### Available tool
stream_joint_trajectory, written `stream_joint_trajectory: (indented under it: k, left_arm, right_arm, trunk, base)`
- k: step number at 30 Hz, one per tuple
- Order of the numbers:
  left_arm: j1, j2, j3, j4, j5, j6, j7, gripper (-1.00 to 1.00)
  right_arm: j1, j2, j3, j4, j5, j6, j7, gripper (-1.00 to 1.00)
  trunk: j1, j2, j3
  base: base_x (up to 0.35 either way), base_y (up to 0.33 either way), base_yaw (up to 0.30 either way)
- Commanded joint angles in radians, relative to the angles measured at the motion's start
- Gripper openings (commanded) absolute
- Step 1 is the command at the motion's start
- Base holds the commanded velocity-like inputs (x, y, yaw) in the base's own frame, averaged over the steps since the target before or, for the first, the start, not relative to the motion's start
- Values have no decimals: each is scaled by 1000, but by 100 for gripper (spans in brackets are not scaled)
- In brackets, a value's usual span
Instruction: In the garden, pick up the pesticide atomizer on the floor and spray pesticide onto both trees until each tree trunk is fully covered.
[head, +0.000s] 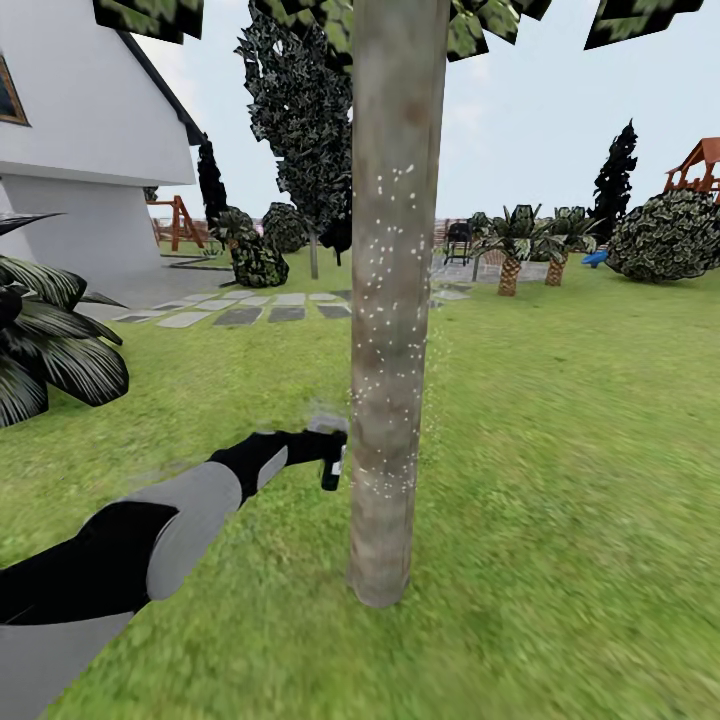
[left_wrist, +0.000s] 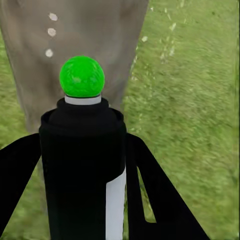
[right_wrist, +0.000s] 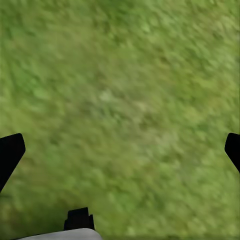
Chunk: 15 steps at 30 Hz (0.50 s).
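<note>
- I saw a white house (head: 80, 130) at the left, with a spiky dark plant (head: 45, 330) below it.
- Grey stepping stones (head: 262, 313) crossed the grass.
- Short palms (head: 512, 250) stood beside a round shrub (head: 668, 236).
- A red-roofed play tower (head: 700, 165) rose behind.
- A dark grill (head: 458, 238) sat far back.
</note>
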Motion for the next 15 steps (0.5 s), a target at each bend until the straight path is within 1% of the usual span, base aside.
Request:
stream_joint_trajectory:
  k: [1, 2, 4, 6, 7, 9, 10, 11, 15]
  left_arm:
    - [32, -15, 4, 0, 3, -17, 0, -100]
    - [59, -24, 4, 0, 3, -40, 0, -100]
    - [121, -32, 4, 0, 3, -106, 0, -100]
    - [208, -34, 4, -1, 3, -210, -2, -100]
    - [226, -34, 4, 0, 3, -231, -4, -100]
    - [247, -35, 4, -1, 3, -254, -7, -100]
    - [259, -35, 4, -1, 3, -262, -7, -100]
    - [265, -35, 4, -1, 3, -266, -7, -100]
    - [270, -36, 4, -2, 4, -269, -2, -100]
  right_arm:
    - [0, 0, 0, 0, 0, 0, 0, 100]
    - [0, 0, 0, 0, 0, 0, 1, 100]
    - [0, 1, 0, 0, 0, 0, 1, 100]
    - [0, 5, 1, -3, 0, 0, 1, 100]
    - [0, 8, 1, -4, -1, 0, 1, 100]
    - [0, 21, 1, -4, -1, 0, 2, 100]
    - [0, 33, 1, -4, -1, 0, 2, 100]
    - [0, 40, 1, -5, -1, 0, 2, 100]
    - [0, 45, 1, -5, -1, 0, 2, 100]
  trunk:
    - [0, 0, 0]
    - [0, 0, 0]
    - [0, 0, 0]
    - [0, 0, 0]
    - [0, 0, 0]
    - [0, 0, 0]
    - [0, 0, 0]
    - [0, 0, 0]
    - [0, 0, 0]
  base:
    - [0, 0, 0]
    - [0, 0, 0]
    - [0, 0, 0]
    - [0, 0, 0]
    - [0, 0, 0]
    - [0, 3, 0]
    - [0, 94, 0]
    - [0, 209, 0]
    - [45, 289, 0]
